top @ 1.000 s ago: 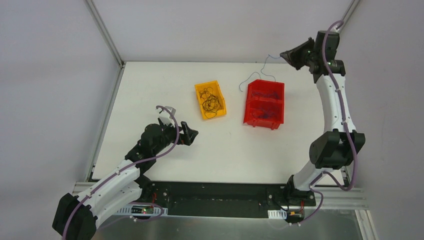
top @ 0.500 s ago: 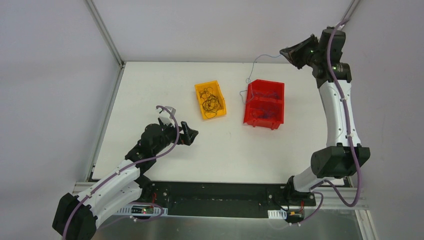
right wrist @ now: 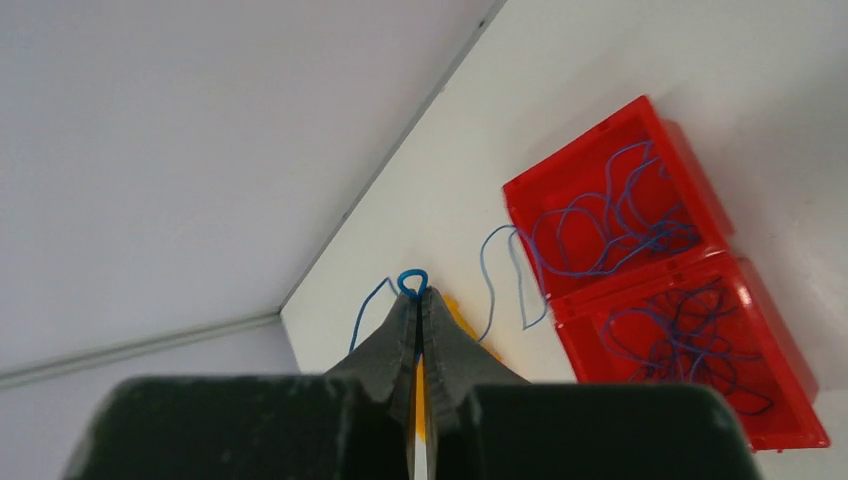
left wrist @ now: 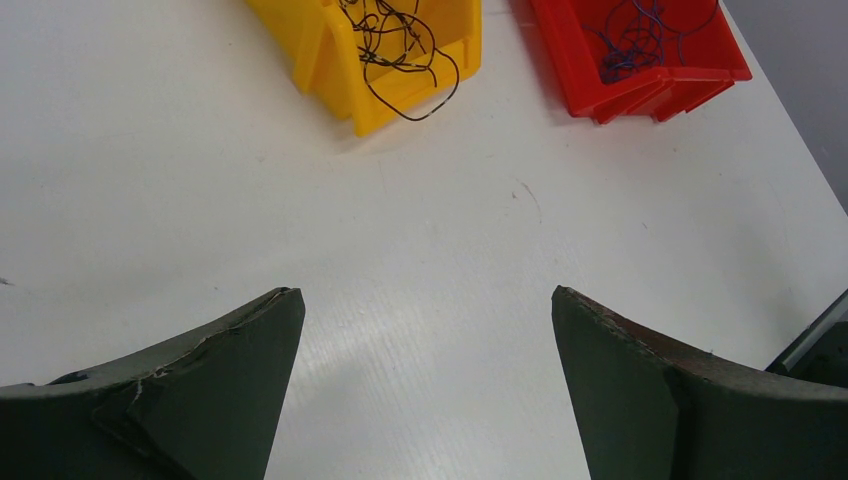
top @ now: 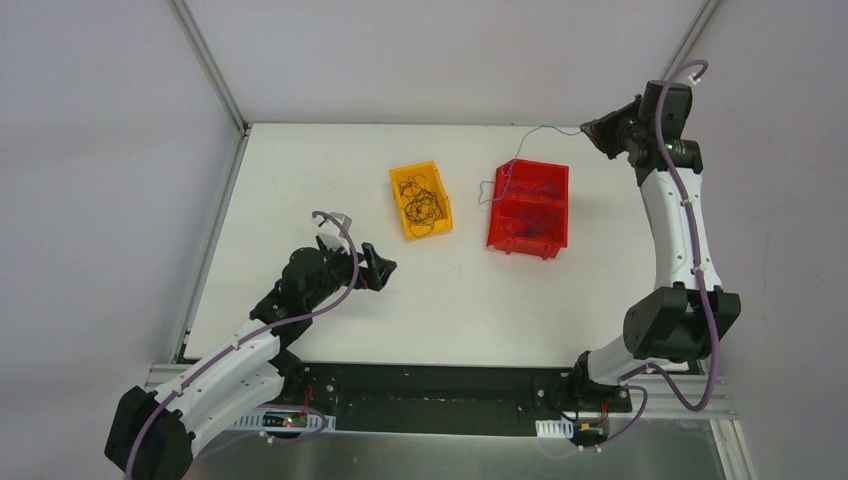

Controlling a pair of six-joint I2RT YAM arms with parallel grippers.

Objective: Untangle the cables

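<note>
Thin black cables [top: 422, 203] lie tangled in a yellow bin [top: 399, 205]. Blue cables [top: 530, 190] fill a red bin [top: 525, 248] with two compartments. My right gripper [top: 592, 130] is raised at the far right, shut on one blue cable [top: 545, 130] that runs from its tips down to the red bin's far rim. In the right wrist view a small blue loop [right wrist: 412, 280] sticks out past the shut right gripper [right wrist: 418, 296], with the red bin [right wrist: 650, 275] beyond. My left gripper [left wrist: 428, 300] hovers open over bare table, well short of the yellow bin [left wrist: 320, 60].
The white table is bounded by a metal rail [top: 215, 230] on the left and grey walls behind and to the right. The two bins stand side by side at the middle back. The left wrist view shows the red bin [left wrist: 650, 85] near the table's right edge.
My right gripper has swung right and slightly nearer, still shut on the blue cable, and the cable now stretches flatter toward the red bin. The left arm has not moved.
</note>
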